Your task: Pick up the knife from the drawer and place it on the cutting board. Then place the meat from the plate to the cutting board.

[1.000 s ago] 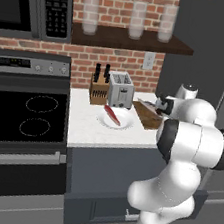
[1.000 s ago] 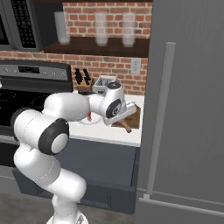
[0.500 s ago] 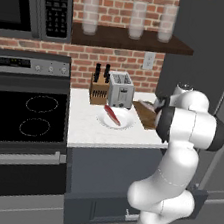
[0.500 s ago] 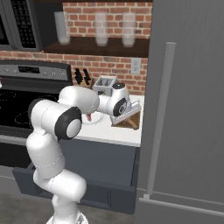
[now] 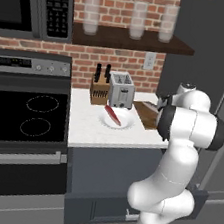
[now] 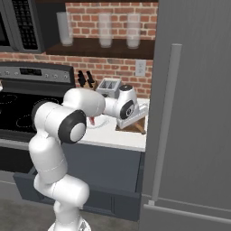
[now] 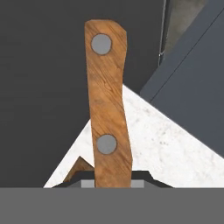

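Observation:
In the hand view my gripper (image 7: 113, 183) is shut on the knife (image 7: 107, 105), whose light wooden handle with two silver rivets stands straight up from the fingers; its blade is hidden. Below it lie the white counter's corner and a tip of the cutting board (image 7: 79, 169). From the right base view the hand (image 6: 131, 116) hangs just over the dark brown cutting board (image 6: 136, 128). The round white plate (image 5: 124, 125) sits left of the board (image 5: 145, 112), with the red strip of meat (image 5: 112, 115) on it. The dark drawer (image 6: 113, 203) stands pulled out under the counter.
A wooden knife block (image 5: 98, 86) and a silver toaster (image 5: 121, 89) stand against the brick wall behind the plate. The stove (image 5: 22, 116) is to the left, a tall grey fridge (image 6: 194, 113) close on the right. Glasses (image 5: 138, 20) stand on the shelf above.
The arm has shifted only slightly, keeping the knife above the cutting board. Plate and meat stayed put.

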Controlling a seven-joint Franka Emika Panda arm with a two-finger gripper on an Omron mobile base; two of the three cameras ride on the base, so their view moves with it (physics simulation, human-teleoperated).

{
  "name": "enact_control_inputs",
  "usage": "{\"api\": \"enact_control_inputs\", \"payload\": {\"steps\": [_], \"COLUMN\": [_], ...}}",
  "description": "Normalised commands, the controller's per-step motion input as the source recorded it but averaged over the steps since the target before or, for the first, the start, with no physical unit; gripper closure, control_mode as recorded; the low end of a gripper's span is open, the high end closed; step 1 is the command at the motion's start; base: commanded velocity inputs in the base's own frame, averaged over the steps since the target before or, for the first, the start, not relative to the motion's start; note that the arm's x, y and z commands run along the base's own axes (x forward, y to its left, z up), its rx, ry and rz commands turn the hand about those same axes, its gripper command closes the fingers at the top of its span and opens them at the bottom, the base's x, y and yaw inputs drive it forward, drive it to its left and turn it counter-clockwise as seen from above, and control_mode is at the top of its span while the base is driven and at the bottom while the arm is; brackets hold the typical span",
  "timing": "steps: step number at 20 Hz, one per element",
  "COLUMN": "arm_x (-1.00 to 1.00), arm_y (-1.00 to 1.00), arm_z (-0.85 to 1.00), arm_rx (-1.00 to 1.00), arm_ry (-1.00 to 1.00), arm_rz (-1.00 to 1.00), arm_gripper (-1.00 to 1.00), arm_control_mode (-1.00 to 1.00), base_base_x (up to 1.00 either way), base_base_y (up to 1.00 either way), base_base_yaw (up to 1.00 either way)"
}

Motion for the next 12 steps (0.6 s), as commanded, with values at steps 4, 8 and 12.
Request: {"api": "enact_control_inputs", "payload": {"steps": [4,8,12], "arm_x": [0.4,0.29,0.18], "arm_y": [0.28,0.13,0.38], "arm_z": [0.0,-0.17,-0.11], "arm_rx": [0.0,0.01,0.02], "arm_ry": [0.0,0.0,0.0], "arm_rz": [-0.3,-0.22,-0.34], "arm_gripper": [1.0,1.0,1.0], "arm_control_mode": [-1.0,-1.0,-1.0], "base_base_x": [0.0,0.0,0.0], "base_base_y": [0.0,0.0,0.0], "base_base_yaw": [0.0,0.0,0.0]}}
